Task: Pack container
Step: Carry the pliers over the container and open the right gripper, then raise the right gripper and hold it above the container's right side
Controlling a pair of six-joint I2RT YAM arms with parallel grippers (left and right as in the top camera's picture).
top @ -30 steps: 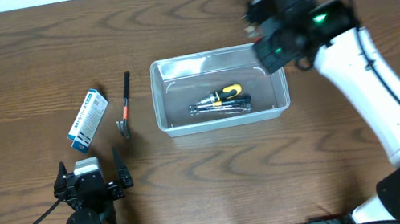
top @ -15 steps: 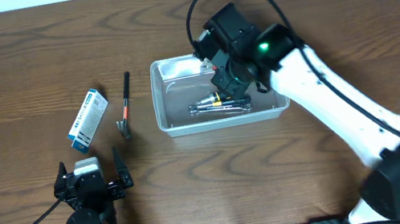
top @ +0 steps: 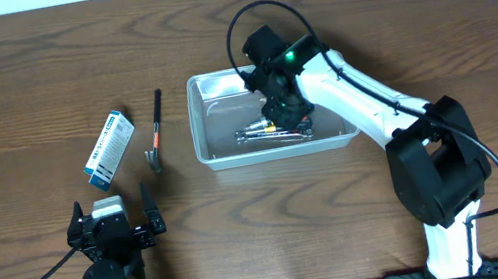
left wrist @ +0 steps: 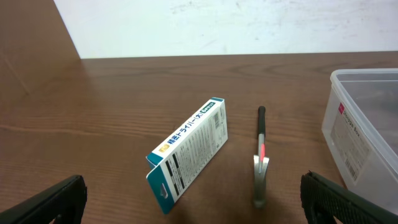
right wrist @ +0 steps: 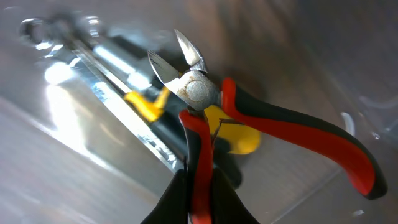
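The clear plastic container (top: 197, 118) stands mid-table; its near wall shows at the right of the left wrist view (left wrist: 360, 143). Inside lie a yellow-and-black screwdriver (right wrist: 144, 104) and a silver wrench (top: 269, 137). My right gripper (top: 284, 105) hangs low inside the container, shut on one red handle of a pair of red-and-black cutting pliers (right wrist: 200, 93). Their steel tips point away from the wrist, above the screwdriver. My left gripper (top: 111, 211) rests near the front left edge, open and empty, as the left wrist view (left wrist: 196, 202) shows.
A small hammer (top: 155, 135) lies left of the container, its head toward the front (left wrist: 261, 158). A white-and-blue cardboard box (top: 110, 149) lies further left (left wrist: 189, 152). The right arm (top: 377, 118) stretches over the container's right end.
The right arm swung left from beyond the container's back right corner and came down into the container, still gripping the pliers. The left arm stayed put.
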